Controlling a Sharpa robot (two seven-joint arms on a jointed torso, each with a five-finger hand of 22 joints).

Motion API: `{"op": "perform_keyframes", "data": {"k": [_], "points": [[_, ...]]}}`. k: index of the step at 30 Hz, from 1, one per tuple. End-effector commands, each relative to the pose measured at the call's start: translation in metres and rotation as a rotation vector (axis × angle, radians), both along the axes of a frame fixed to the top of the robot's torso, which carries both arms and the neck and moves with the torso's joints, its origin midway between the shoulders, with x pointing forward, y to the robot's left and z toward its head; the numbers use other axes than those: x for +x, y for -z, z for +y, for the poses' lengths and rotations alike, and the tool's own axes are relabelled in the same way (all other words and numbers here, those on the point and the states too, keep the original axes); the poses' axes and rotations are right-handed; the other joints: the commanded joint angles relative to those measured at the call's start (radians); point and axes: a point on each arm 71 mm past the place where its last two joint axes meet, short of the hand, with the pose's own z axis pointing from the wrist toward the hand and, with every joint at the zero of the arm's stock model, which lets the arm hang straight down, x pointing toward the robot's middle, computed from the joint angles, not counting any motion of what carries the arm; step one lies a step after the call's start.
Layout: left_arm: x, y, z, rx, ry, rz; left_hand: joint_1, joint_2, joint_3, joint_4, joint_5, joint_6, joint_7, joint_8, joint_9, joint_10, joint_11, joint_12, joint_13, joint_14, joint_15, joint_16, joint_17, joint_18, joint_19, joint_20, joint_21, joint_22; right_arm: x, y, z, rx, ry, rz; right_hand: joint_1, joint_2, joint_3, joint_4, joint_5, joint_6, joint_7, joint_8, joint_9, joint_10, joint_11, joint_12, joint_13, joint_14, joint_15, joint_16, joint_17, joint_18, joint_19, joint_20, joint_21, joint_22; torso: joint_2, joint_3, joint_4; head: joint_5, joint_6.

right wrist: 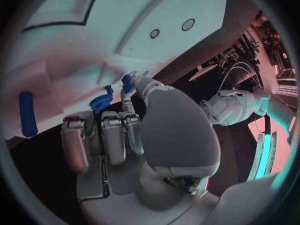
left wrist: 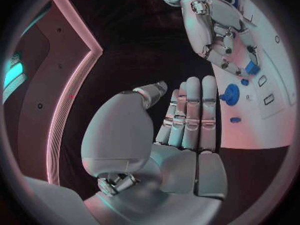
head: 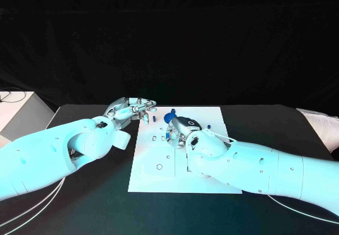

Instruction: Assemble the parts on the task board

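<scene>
The white task board (head: 169, 176) lies in the middle of the black table. My right hand (head: 182, 130) is over the board's far part and pinches a small blue part (right wrist: 127, 82) at its fingertips, close to the board; the left wrist view shows that part (left wrist: 251, 67) too. A round blue part (head: 169, 118) sits on the board just beyond that hand. A small blue peg (head: 153, 117) stands near the board's far left corner. My left hand (head: 131, 109) hovers at that corner, fingers straight and holding nothing (left wrist: 187, 115).
A long blue part (right wrist: 26, 114) lies on the board. The board has several holes and slots (head: 159, 166) in its near half. A pale box (head: 17, 115) stands at the table's far left, and a pale cloth (head: 319, 122) lies at the right edge.
</scene>
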Motion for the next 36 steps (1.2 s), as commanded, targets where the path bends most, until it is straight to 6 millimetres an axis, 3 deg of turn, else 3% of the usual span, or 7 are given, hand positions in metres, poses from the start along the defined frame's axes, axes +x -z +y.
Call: {"op": "perform_keyframes", "data": {"k": [1, 10, 14, 36], "points": [[-0.0004, -0.0015, -0.0019, -0.009, 0.007, -0.011, -0.002, 0.0, 0.001, -0.001, -0.001, -0.003, -0.002, -0.001, 0.001, -0.006, -0.002, -0.003, 0.001, 0.001, -0.002, 0.003, 0.001, 0.015, -0.007, -0.002, 0.005, 0.001, -0.0006, 0.0007, 0.0019, -0.007, -0.023, -0.011, -0.003, -0.005, 0.001, -0.002, 0.001, 0.004, 0.002, 0.003, 0.001, 0.077, -0.003, 0.0, 0.233, 0.106, -0.002, 0.006, 0.263, -0.007, 0.105, -0.005, 0.002, 0.263, 0.0, 0.0002, -0.0007, 0.002, -0.003], [0.0012, -0.0004, -0.0035, -0.01, 0.011, -0.01, 0.001, 0.0, 0.001, -0.003, -0.001, -0.003, -0.002, 0.0, 0.002, -0.006, -0.003, -0.002, 0.002, 0.001, -0.002, 0.003, 0.002, 0.016, -0.007, -0.003, 0.006, 0.001, -0.0002, 0.003, 0.0017, -0.005, -0.025, -0.012, -0.007, -0.006, 0.001, -0.002, 0.001, 0.004, 0.002, 0.003, 0.001, 0.077, -0.002, 0.001, 0.233, 0.106, -0.001, 0.006, 0.263, -0.007, 0.105, -0.004, 0.002, 0.263, 0.001, -0.001, -0.0007, 0.0, -0.005], [0.0016, -0.0001, -0.004, -0.01, 0.012, -0.01, 0.001, 0.0, 0.001, -0.003, -0.001, -0.003, -0.002, 0.0, 0.002, -0.006, -0.003, -0.002, 0.002, 0.001, -0.002, 0.003, 0.002, 0.016, -0.007, -0.003, 0.006, 0.001, -0.0002, 0.004, 0.0014, -0.005, -0.025, -0.011, -0.011, -0.01, 0.001, -0.002, -0.001, 0.003, 0.003, 0.004, 0.0, 0.077, -0.002, 0.0, 0.233, 0.106, -0.001, 0.006, 0.263, -0.007, 0.105, -0.004, 0.002, 0.263, 0.0, 0.0005, -0.0005, 0.001, -0.008], [0.0018, 0.0002, -0.0044, -0.005, 0.021, -0.012, 0.001, 0.0, 0.001, -0.003, -0.001, -0.003, -0.002, 0.0, 0.002, -0.006, -0.003, -0.002, 0.002, 0.001, -0.002, 0.003, 0.002, 0.016, -0.007, -0.003, 0.006, 0.001, -0.0005, 0.0085, 0.0013, -0.004, -0.03, -0.004, -0.03, -0.025, 0.0, -0.002, -0.016, -0.017, 0.008, -0.003, -0.005, 0.066, 0.003, -0.009, 0.222, 0.106, 0.002, 0.006, 0.263, -0.007, 0.105, -0.001, 0.002, 0.263, 0.0, 0.0012, -0.0012, 0.003, -0.011]]}}
